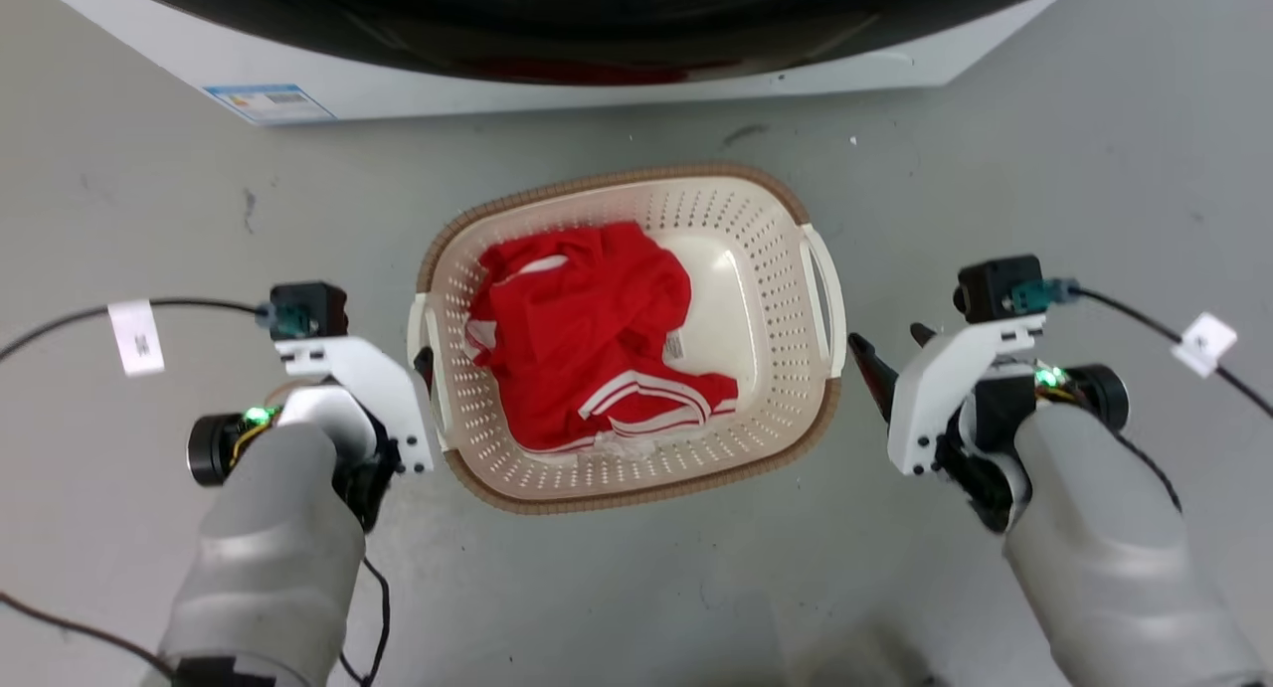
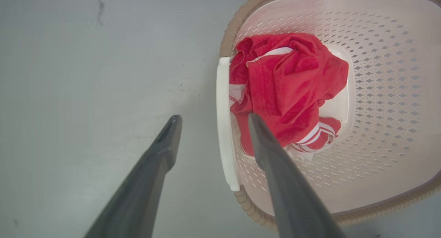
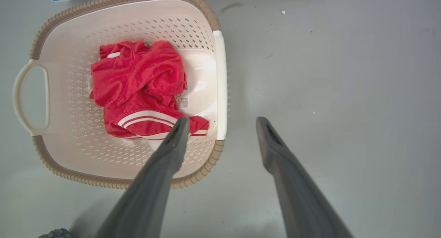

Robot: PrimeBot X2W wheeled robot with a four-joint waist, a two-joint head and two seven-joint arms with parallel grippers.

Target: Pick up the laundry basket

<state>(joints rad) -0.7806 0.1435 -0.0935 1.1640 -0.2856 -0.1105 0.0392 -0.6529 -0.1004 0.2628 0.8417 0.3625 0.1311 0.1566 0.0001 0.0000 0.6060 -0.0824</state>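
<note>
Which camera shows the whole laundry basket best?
The head view: the laundry basket lies whole, both handles visible. The left wrist view crops its far side; in the right wrist view a finger crosses its rim.

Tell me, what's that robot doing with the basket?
The robot is getting ready to lift the laundry basket, which sits on the floor in front of a washing machine with red clothes inside. Its left gripper and right gripper are both open, one at each side of the basket. Nothing is gripped yet.
</note>
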